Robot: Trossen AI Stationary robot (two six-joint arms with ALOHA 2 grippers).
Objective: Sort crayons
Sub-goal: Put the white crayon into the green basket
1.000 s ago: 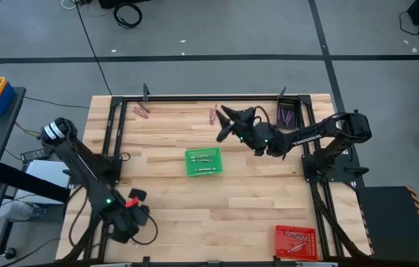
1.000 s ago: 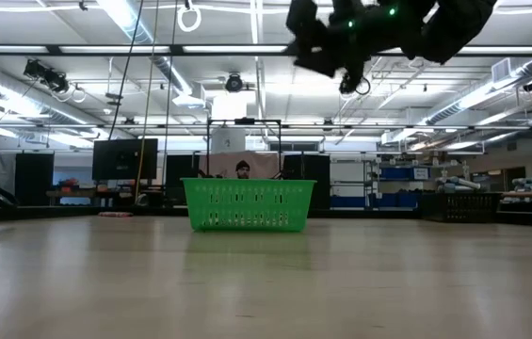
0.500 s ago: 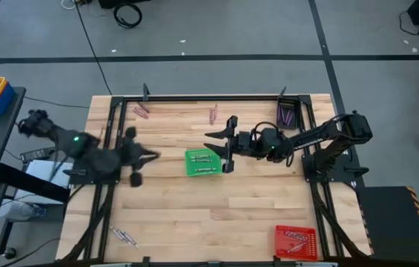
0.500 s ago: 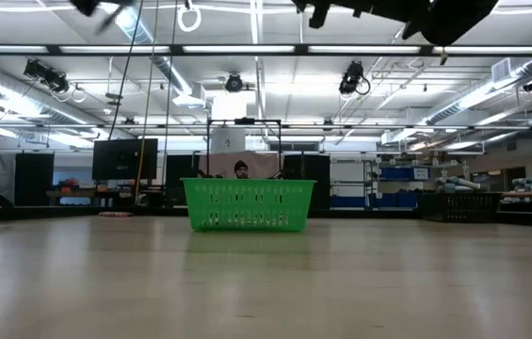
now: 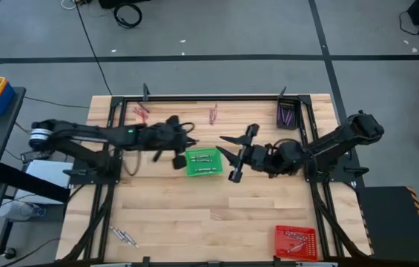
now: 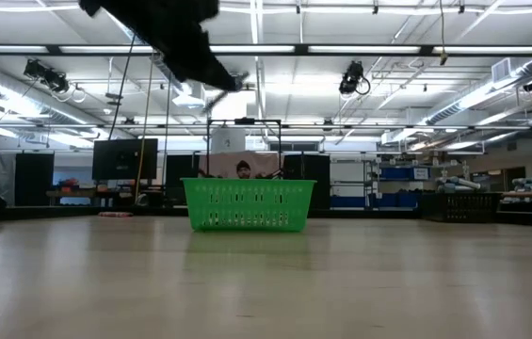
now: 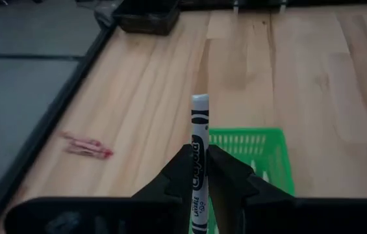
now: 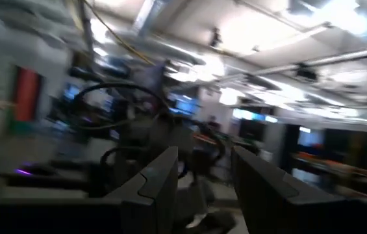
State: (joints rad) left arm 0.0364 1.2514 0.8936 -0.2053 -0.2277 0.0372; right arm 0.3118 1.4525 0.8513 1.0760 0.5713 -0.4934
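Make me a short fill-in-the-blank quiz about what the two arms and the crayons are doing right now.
The left gripper is shut on a ___ crayon.
That gripper hangs beside the ___ tray.
The right gripper's jaws stand ___.
The red tray sits near the table's ___ edge.

Missing words: white; green; open; right

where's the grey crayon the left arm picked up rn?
The grey crayon is clamped in the left gripper, just left of the green tray in the high view, with the right gripper on the tray's other side.
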